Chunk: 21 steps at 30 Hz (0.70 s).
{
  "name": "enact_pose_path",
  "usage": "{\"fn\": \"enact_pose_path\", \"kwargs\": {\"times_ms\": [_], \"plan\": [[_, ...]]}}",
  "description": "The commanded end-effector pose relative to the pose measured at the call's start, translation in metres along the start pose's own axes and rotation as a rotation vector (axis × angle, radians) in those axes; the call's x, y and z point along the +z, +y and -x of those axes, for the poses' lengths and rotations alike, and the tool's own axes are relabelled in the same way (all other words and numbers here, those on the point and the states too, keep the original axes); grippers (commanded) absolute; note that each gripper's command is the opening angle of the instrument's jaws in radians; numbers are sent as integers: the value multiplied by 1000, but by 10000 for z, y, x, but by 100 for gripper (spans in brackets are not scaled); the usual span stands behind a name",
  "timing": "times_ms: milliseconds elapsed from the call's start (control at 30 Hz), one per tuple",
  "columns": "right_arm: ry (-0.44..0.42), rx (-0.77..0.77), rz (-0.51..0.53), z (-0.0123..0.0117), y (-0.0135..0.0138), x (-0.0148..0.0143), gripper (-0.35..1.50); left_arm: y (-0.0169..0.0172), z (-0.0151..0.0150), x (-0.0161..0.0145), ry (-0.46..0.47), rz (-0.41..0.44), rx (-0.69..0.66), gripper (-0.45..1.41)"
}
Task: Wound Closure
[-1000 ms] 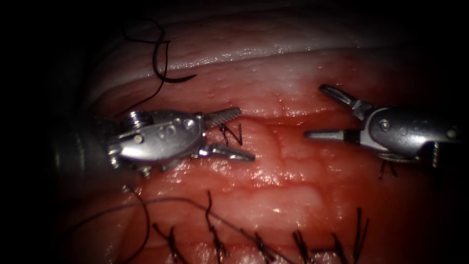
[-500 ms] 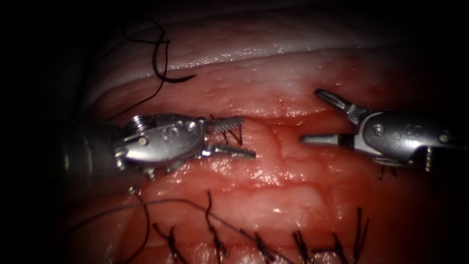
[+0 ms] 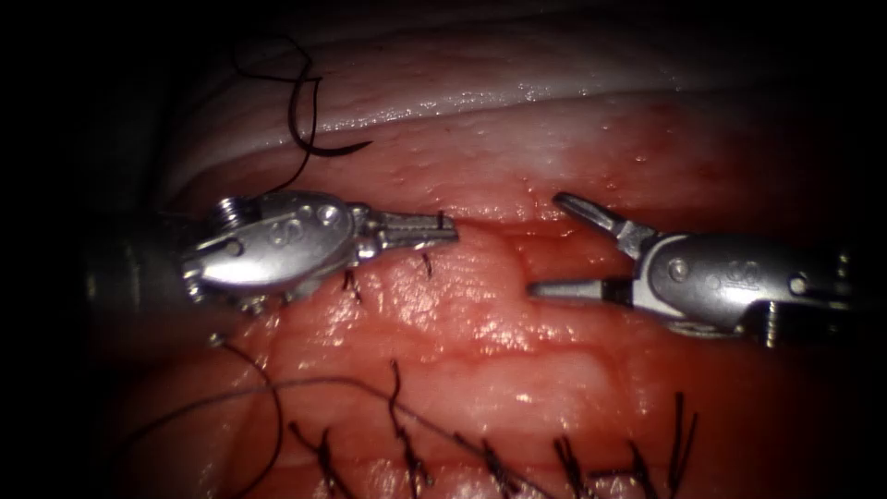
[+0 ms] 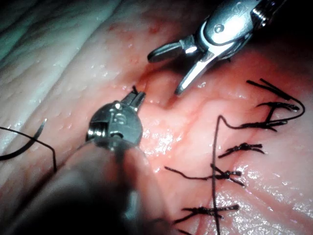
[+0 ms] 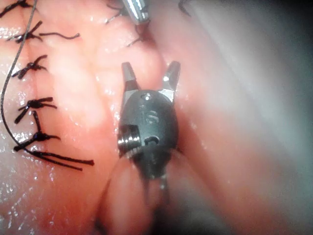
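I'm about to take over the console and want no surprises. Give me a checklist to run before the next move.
1. Jaws of left tool shut on the stitch's thread end: ok.
2. Jaws of right tool open, holding nothing: ok.
3. The right tool touching that thread end: not ok, they are apart.
4. The needle out of the tissue, lying on it, unheld: ok.
5. The long thread clear of the left tool's wrist: cannot tell.
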Motion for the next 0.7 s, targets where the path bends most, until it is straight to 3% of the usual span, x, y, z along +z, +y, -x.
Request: {"fn": "enact_pose_path", "kwargs": {"times_ms": [33,467,700], "plan": [[13,-2,-12,-1,-6,20,105,-3,2,4,4,-1,5,-45],[41,36,1,-5,-24,85,98,-18,5,-8,12,-30,8,-45],[33,59,22,-9,-25,99,98,-19,5,-7,13,-28,7,-45]]}}
